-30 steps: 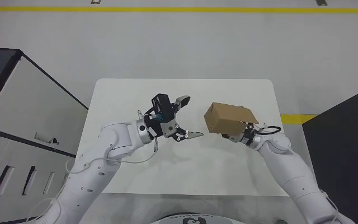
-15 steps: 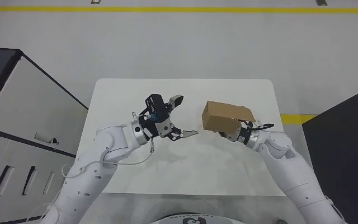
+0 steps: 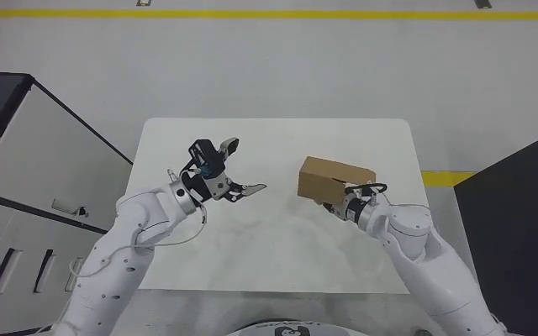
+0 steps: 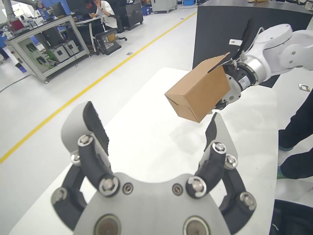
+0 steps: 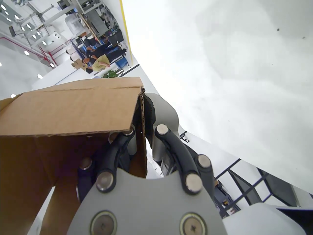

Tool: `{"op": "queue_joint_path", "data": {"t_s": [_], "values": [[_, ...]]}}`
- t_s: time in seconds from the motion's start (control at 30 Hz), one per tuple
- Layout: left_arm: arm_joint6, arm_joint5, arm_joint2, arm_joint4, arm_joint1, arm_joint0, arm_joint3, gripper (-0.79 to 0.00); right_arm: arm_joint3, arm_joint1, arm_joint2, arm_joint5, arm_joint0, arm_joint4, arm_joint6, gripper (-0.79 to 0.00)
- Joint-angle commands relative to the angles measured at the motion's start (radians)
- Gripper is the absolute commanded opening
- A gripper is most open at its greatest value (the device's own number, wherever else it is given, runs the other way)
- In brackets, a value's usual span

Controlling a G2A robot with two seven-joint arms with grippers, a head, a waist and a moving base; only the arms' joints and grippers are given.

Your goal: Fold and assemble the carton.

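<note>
One brown carton [image 3: 324,178] hangs over the right half of the white surface [image 3: 277,252], lifted clear of it with its shadow on the surface below. Its long body is tilted, with the closed end pointing toward the middle of the surface and the open end facing the right arm. A flap [image 4: 217,61] stands up from the upper edge of that open end. The right tool [image 3: 343,204] holds the carton at the open end: in the right wrist view one finger [image 5: 122,143] sits inside the carton and the other sits outside, the two clamped narrow on the side wall between them. The left tool [image 3: 244,165] hangs over the left middle of the surface, well apart from the carton and pointing toward it, its two fingers spread wide with nothing between them. In the left wrist view the carton's closed end shows beyond the gap between those fingers. A yellow line [image 3: 269,13] runs across the floor past the far edge of the surface
</note>
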Motion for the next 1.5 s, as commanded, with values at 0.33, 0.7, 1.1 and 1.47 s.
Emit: {"op": "queue_joint_path", "data": {"t_s": [0.33,0.7,1.1,1.47], "values": [[-0.023,0.029,-0.008,0.06,0.003,0.01,-0.007,0.0,-0.016,0.0,-0.007,0.009,-0.004,-0.011,-0.009,-0.785],[0.014,0.116,-0.147,0.042,0.012,0.062,0.075,0.0,-0.215,-0.046,-0.066,0.352,-0.048,0.111,-0.559,-0.785],[0.023,0.119,-0.143,0.032,0.011,0.07,0.085,0.0,-0.254,-0.077,-0.117,0.404,-0.035,0.177,-0.775,-0.785],[0.023,0.119,-0.143,0.032,0.011,0.07,0.085,0.0,-0.28,-0.109,-0.175,0.446,-0.059,0.162,-0.999,-0.785]]}}
